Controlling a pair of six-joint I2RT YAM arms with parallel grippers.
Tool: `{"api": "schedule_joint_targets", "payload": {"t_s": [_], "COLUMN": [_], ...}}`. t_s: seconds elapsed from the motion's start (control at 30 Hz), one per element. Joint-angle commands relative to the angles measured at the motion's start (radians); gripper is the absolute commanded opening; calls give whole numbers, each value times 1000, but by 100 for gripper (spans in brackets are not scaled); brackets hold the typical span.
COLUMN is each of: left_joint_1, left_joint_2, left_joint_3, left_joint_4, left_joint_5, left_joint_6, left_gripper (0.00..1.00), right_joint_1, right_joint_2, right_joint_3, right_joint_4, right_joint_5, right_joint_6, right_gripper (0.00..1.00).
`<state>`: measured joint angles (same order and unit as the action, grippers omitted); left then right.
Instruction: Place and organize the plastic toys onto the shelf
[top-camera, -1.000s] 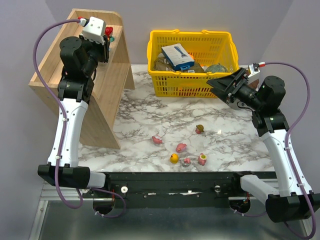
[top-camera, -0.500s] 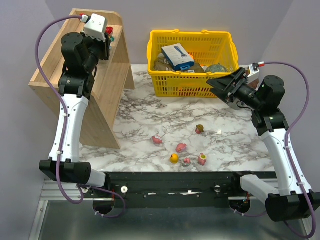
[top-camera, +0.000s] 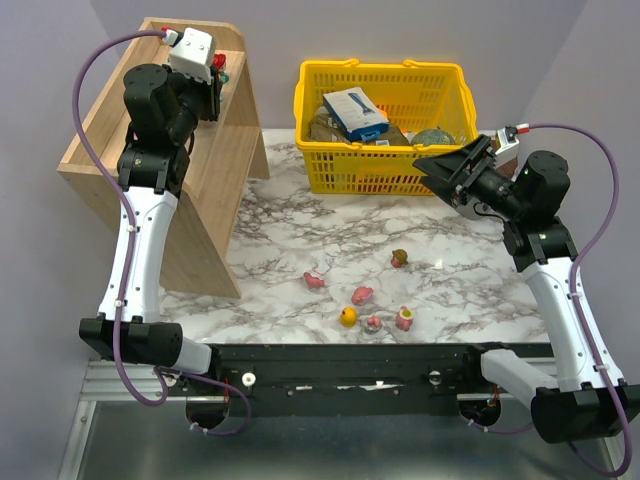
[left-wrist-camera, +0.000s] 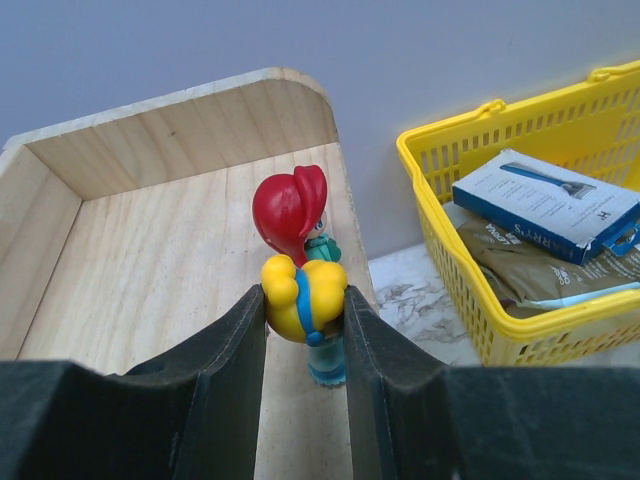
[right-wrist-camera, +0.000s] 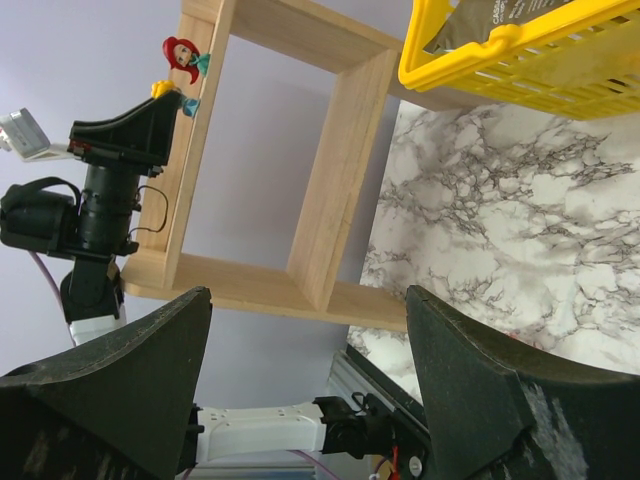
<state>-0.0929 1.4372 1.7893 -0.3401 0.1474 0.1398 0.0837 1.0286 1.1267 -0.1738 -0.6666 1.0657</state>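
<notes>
Loose toys (top-camera: 362, 295) lie on the marble (top-camera: 300, 225) by my bases; my right claw (top-camera: 428, 168) hangs spread, empty. Farther off, my left claw (left-wrist-camera: 305, 300) pinches the yellow toy (left-wrist-camera: 290, 210) over the shelf (left-wrist-camera: 150, 250) top: placing step, I judge; next, settle it upright, then release

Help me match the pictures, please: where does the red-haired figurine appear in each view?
Top external: the red-haired figurine is at upper left, on top of the shelf.
Left wrist: centre, just behind the yellow toy.
Right wrist: top left; this picture is turned sideways.
Shared landmark: the shelf it stands on, visible in all three.
</notes>
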Motion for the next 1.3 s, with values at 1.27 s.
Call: {"api": "schedule_joint_targets", "payload": {"t_s": [1.27], "left_joint_1": [5], "left_joint_2": [-21], "left_joint_3": [-119], "left_joint_4": [32], "left_joint_5": [0], "left_joint_6": [17], "left_gripper": [47], "right_joint_1": [-4], "right_joint_2": [-10], "right_joint_3": [13], "right_joint_4": [10], "right_joint_5": [7], "right_joint_6": [7], "right_gripper": [86]}}
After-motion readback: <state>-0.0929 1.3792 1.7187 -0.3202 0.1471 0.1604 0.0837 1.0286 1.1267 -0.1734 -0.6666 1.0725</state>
